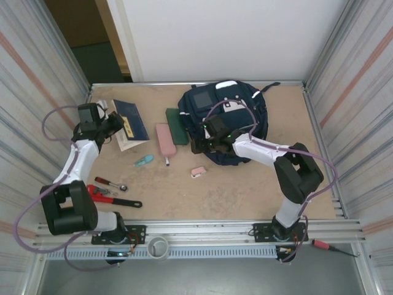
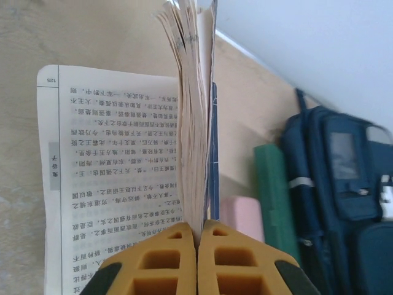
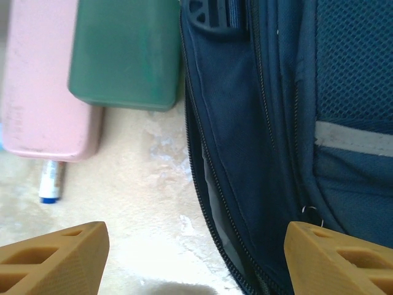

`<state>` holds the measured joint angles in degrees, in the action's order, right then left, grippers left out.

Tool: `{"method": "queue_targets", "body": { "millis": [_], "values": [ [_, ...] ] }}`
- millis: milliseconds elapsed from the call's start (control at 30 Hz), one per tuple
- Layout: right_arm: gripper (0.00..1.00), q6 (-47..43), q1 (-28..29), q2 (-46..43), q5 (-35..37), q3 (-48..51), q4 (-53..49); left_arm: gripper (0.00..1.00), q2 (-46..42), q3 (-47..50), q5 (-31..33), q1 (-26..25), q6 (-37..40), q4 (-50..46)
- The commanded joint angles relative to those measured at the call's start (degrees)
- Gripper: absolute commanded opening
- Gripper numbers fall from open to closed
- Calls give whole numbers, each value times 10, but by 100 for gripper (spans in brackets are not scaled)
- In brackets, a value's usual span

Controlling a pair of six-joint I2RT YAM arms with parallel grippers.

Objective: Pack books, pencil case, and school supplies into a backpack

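Left gripper point(image 2: 198, 249): clamped on fanned pages of thin navy paper booklet point(image 1: 130, 120), far left.
Pale pink oblong pencil case point(image 1: 165, 139): centre, unpacked.
Right gripper point(image 3: 196, 258): wide, empty, over the near side of large navy fabric backpack point(image 1: 230, 117).
Step, judged: book pickup; next needs an opened compartment.

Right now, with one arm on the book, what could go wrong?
The left end effector grips only a sheaf of pages of the book, the rest lying flat: lifting might tear them or let the book flop open. The right end effector stands open at the zip of the backpack, which looks barely parted; its fingers could snag the fabric.
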<state>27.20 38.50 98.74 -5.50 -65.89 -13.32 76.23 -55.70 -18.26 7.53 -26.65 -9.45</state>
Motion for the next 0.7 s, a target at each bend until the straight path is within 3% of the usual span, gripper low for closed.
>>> {"method": "queue_targets", "body": {
  "millis": [0, 100, 233, 467, 600, 667],
  "values": [
    [77, 34, -30, -47, -138, -8, 34, 0, -58, -2, -37, -28, -41, 38],
    [90, 62, -55, -64, -214, -13, 57, 0, -86, -5, -47, -69, -59, 44],
    [100, 127, -89, -63, -304, -20, 105, 0, -105, -9, -59, -135, -88, 69],
    [99, 192, -97, -57, -372, -5, 218, 0, -88, -30, -82, -253, -129, 129],
    [100, 225, -102, -58, -387, 15, 282, 0, -64, -31, -125, -282, -165, 175],
    [95, 241, -105, -60, -397, 32, 319, 0, -55, -28, -138, -287, -180, 195]
  ]
}}
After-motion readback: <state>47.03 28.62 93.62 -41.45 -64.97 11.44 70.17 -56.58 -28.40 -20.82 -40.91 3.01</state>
